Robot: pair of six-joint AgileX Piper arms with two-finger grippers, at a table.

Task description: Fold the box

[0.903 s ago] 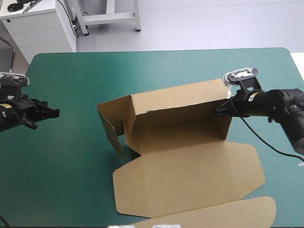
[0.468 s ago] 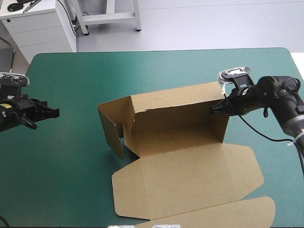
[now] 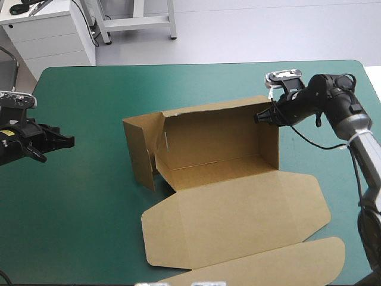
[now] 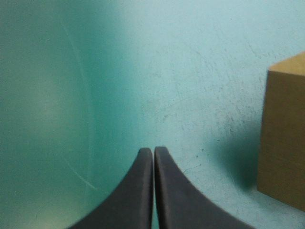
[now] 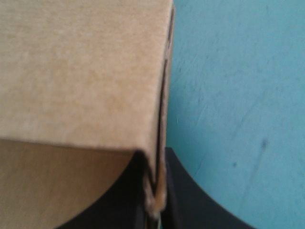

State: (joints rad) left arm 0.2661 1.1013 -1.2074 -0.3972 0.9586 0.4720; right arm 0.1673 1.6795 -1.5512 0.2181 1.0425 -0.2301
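One box (image 3: pixel 220 134) is sitting in the middle of the high view, on the one table (image 3: pixel 89 208) with its smooth teal-green cover. It is a single cut sheet of matte brown board. One long back wall is standing upright. One short end wall is standing at its right, and one side flap is standing at an angle at its left. One wide flat panel with clipped corners is lying toward the lower centre. One narrower strip with a rounded end is lying along the bottom edge.

Two grippers are showing, each with two broad black fingers curved like fins. The right gripper (image 3: pixel 259 118), in the upper right of the high view, is pinching the top right corner of the box. In the right wrist view the right gripper (image 5: pixel 155 191) is all but closed on the box (image 5: pixel 81 71). The layered cut edge of the board is running down between its fingers (image 5: pixel 190 205).

The left gripper (image 3: pixel 70 141) is hovering at the left edge of the high view, well apart from the box and holding nothing. In its own view the left gripper (image 4: pixel 153 153) is pressing its tips together into one pointed arch over finely scratched cover. A corner of the box (image 4: pixel 283 138) is standing ahead of it and off to one side.
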